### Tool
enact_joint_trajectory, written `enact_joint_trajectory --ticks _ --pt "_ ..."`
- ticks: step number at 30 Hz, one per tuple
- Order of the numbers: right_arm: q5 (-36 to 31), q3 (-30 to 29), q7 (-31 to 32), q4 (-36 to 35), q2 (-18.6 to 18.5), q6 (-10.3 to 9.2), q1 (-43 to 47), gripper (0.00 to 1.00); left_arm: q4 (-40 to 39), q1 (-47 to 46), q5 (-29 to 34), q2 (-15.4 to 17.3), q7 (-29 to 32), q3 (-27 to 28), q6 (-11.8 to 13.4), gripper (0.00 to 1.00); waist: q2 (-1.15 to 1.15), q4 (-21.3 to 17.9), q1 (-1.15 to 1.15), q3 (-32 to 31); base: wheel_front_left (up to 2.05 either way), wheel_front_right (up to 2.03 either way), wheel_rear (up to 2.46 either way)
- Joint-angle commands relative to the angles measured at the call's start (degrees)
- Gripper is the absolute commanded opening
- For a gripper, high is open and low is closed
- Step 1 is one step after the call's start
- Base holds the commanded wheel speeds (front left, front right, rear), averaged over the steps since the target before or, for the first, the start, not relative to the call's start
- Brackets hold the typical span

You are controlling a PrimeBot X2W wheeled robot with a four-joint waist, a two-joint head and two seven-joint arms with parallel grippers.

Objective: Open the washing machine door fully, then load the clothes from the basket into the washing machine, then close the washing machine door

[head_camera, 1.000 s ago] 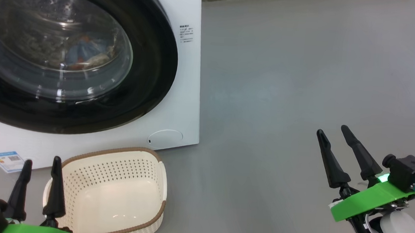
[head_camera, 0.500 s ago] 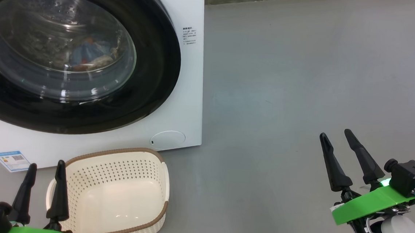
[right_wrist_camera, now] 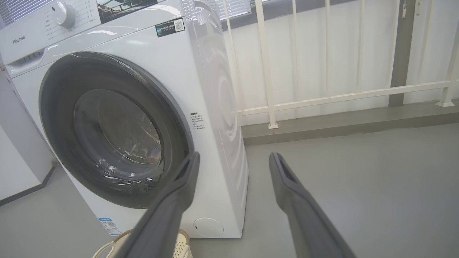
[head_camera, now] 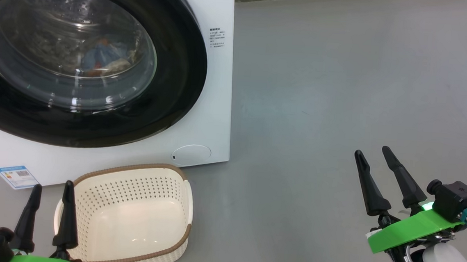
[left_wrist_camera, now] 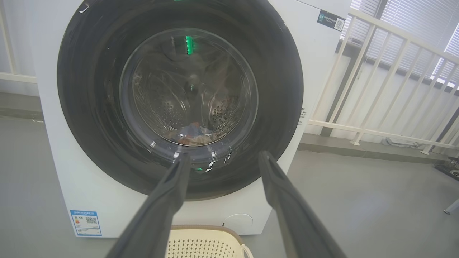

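Note:
The washing machine fills the upper left of the head view, and its round black door lies shut against the front. Through the glass I see the clothes, blue and cream, lying in the drum. In front of the washer the basket stands on the floor with nothing in it. My left gripper is open at the basket's left rim. Far to the right, my right gripper hangs open over bare floor. The left wrist view faces the door head-on, the clothes showing low in the drum. The right wrist view shows the washer from the right.
Grey floor spreads wide to the right of the washer. A white railing on a low kerb runs behind and to the washer's right. A blue label sticker and a round filter cap sit low on the washer's front.
The whole head picture has drifted slightly right and up, so the camera moved. Both grippers stay open, low at either side. Door, basket and clothes have not changed.

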Motion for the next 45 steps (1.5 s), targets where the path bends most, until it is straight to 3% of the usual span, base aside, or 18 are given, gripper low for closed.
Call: enact_joint_trajectory --ticks 1,37,38,45 --pt "-0.9 0.9 -0.3 -1.0 -0.3 -0.01 0.4 1.0 -0.8 -1.6 -0.3 0.9 -0.4 1.9 -0.1 1.0 0.0 0.1 0.0 0.1 0.0 0.0 0.0" --pt "-0.5 2.4 -0.3 0.0 0.2 -0.01 -0.1 1.0 0.3 -1.7 -1.7 0.5 -0.4 2.0 -0.1 1.0 0.0 0.6 0.0 -0.6 0.0 0.0 0.0" --pt "0.0 1.6 0.0 1.2 0.7 0.0 0.6 0.0 1.3 0.0 -1.5 -0.4 0.0 0.0 0.0 0.0 0.0 0.6 0.0 -0.6 0.0 0.0 0.0" --pt "1.3 2.1 0.4 4.1 2.6 0.0 3.4 0.0 4.0 1.4 -2.8 -2.3 0.5 -0.2 0.0 0.0 0.0 0.7 0.01 -0.6 0.0 0.0 0.0"
